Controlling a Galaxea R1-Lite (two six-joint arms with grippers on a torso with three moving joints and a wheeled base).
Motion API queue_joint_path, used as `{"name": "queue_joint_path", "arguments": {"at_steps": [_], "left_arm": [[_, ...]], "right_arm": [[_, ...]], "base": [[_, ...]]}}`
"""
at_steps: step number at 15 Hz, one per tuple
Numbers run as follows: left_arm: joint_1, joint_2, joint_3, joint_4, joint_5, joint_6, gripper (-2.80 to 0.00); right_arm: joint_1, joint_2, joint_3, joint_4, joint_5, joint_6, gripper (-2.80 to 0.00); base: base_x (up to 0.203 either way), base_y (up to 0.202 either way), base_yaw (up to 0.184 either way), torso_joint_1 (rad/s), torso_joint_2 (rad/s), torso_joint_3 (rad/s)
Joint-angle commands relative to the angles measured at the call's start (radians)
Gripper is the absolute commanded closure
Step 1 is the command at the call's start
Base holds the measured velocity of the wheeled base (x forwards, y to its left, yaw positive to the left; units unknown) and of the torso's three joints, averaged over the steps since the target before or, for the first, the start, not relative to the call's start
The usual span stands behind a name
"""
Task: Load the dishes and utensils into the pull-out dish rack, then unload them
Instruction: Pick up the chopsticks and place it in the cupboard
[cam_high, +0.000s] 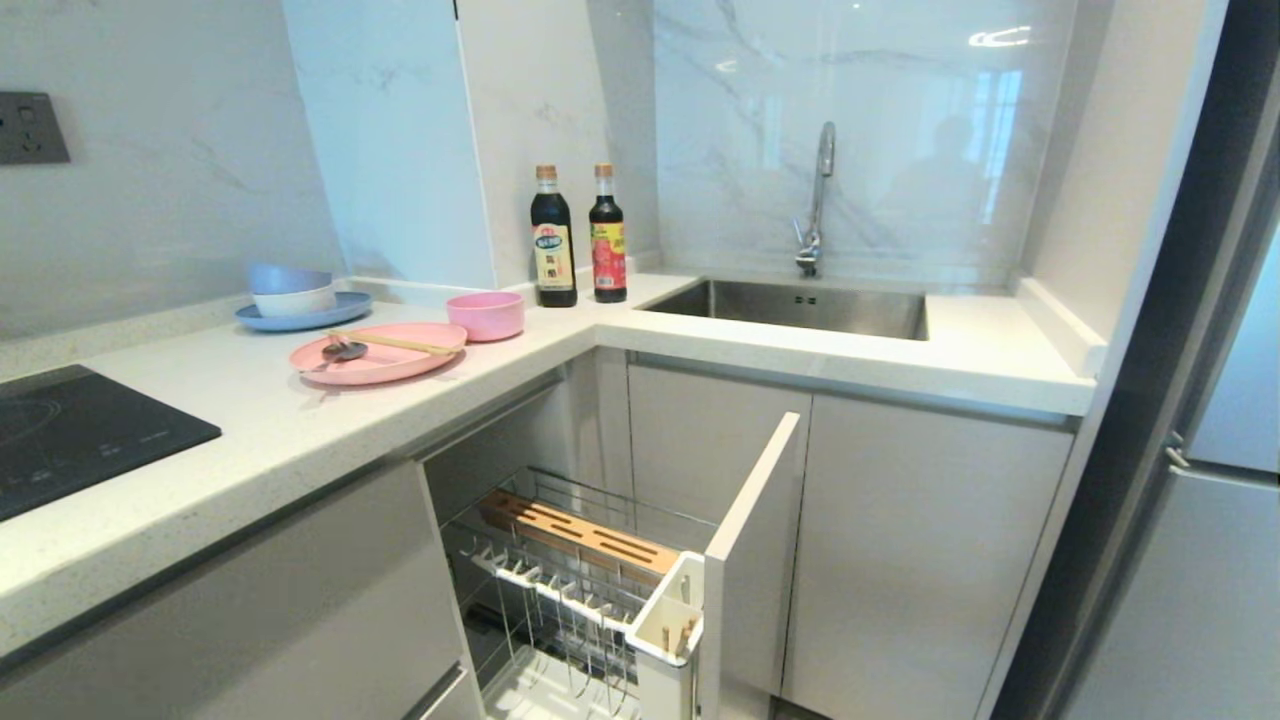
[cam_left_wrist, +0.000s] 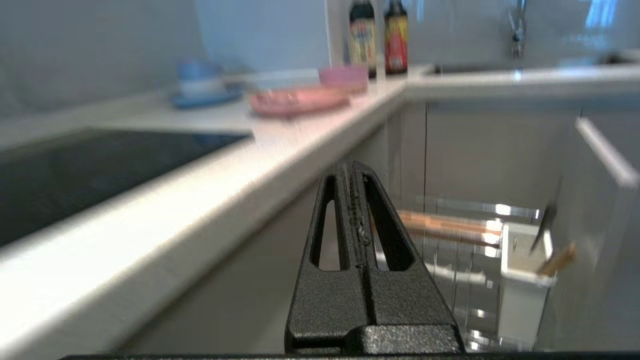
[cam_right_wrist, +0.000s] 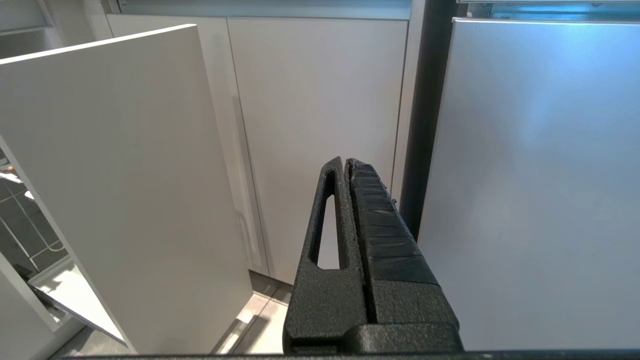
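With both grippers' fingers pinched shut on nothing, that pink plate looks light, rigid and slick, so best grabbed by its rim.

Two dark sauce bottles stand in the table corner beside the steel sink; a blue plate carries stacked bowls near the black hob.
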Motion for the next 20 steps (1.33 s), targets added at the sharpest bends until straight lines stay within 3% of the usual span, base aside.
{"name": "queue_joint_path", "arguments": {"at_steps": [1,3,4,5,8,12,20], "left_arm": [[-0.009,-0.115,0.224,-0.11,0.002,0.003,0.0],[-0.013,-0.141,0.433,-0.324,0.0,0.013,0.0],[-0.015,-0.15,0.514,-0.389,-0.005,0.024,0.0],[-0.016,-0.156,0.553,-0.378,-0.01,0.01,0.0],[-0.018,-0.162,0.547,-0.296,-0.055,-0.089,0.0],[-0.018,-0.163,0.547,-0.297,-0.031,-0.158,0.0],[-0.018,-0.163,0.547,-0.296,-0.026,-0.177,0.0]], "right_arm": [[0.0,0.0,0.002,0.0,0.0,0.0,0.0],[0.0,0.0,0.002,0.0,0.0,0.0,0.0],[0.0,0.0,0.002,0.0,0.0,0.0,0.0],[0.0,0.0,0.002,0.0,0.0,0.0,0.0],[0.0,0.0,0.002,0.0,0.0,0.0,0.0],[0.0,0.0,0.002,0.0,0.0,0.0,0.0],[0.0,0.0,0.002,0.0,0.0,0.0,0.0]], "base": [[0.0,0.0,0.0,0.0,0.0,0.0],[0.0,0.0,0.0,0.0,0.0,0.0],[0.0,0.0,0.0,0.0,0.0,0.0],[0.0,0.0,0.0,0.0,0.0,0.0],[0.0,0.0,0.0,0.0,0.0,0.0],[0.0,0.0,0.0,0.0,0.0,0.0],[0.0,0.0,0.0,0.0,0.0,0.0]]}}
